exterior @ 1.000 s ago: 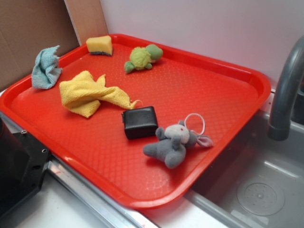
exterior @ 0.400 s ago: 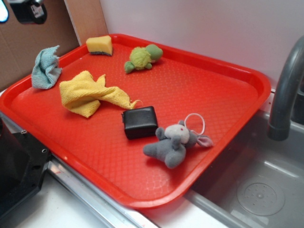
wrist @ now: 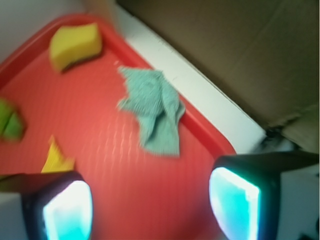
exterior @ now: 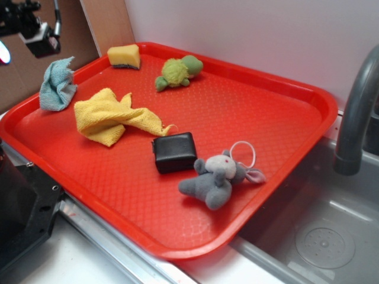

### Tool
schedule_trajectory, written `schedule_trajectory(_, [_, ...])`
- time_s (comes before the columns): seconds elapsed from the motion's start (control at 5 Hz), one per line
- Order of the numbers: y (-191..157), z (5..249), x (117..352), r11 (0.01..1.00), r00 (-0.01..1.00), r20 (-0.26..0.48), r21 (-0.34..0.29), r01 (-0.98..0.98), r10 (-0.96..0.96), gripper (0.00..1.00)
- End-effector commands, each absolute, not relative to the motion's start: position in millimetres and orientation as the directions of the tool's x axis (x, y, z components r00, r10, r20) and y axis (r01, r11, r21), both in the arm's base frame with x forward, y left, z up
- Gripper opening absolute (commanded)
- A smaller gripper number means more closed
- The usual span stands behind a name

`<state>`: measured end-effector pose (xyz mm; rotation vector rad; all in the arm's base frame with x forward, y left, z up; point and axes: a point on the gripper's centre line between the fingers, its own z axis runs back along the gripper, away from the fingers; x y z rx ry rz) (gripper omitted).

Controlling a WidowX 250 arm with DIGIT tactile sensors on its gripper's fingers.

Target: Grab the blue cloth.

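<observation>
A grey plush mouse [exterior: 218,179] lies nearest on the red tray [exterior: 269,127], a black block [exterior: 174,152] just beside it; further in, the yellow cloth [exterior: 111,118] sprawls crumpled, unmoved since the earlier frames; the blue cloth [exterior: 57,86] is bunched against the tray's left rim, draped partly up it, where it lay a second ago; beyond sit the green plush turtle [exterior: 178,71] and the yellow sponge [exterior: 124,56] at the far corner; the gripper [exterior: 31,26], absent a second ago and barely entering shortly after, now hangs further into view at upper left, above the cloth and apart from it; in the wrist view its fingers [wrist: 235,204] stand wide, empty.
</observation>
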<state>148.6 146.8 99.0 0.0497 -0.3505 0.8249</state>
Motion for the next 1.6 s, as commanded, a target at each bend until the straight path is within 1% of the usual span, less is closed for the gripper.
schedule_trajectory(0.0, [175.7, 44.0, 171.9, 0.694, 0.666, 0.315, 0.032, -0.719, 0.676, 1.0])
schedule_trajectory(0.2, [163.3, 33.1, 189.2, 0.703, 0.677, 0.307, 0.034, -0.71, 0.669, 1.0])
schedule_trajectory(0.4, [154.2, 26.3, 194.6, 0.708, 0.685, 0.314, 0.053, -0.704, 0.658, 1.0])
schedule_trajectory(0.6, [149.3, 28.1, 194.0, 0.706, 0.677, 0.337, 0.046, -0.706, 0.655, 0.0])
schedule_trajectory(0.8, [146.6, 34.2, 192.7, 0.714, 0.687, 0.336, 0.058, -0.697, 0.644, 0.0])
schedule_trajectory(1.0, [141.2, 54.4, 186.4, 0.749, 0.712, 0.344, 0.034, -0.662, 0.613, 0.0])
schedule_trajectory(1.2, [118.9, 101.7, 175.3, 0.868, 0.819, 0.347, 0.029, -0.496, 0.457, 0.0])
schedule_trajectory(1.4, [94.9, 147.0, 168.7, 0.952, 0.895, 0.333, -0.027, -0.306, 0.297, 0.0])
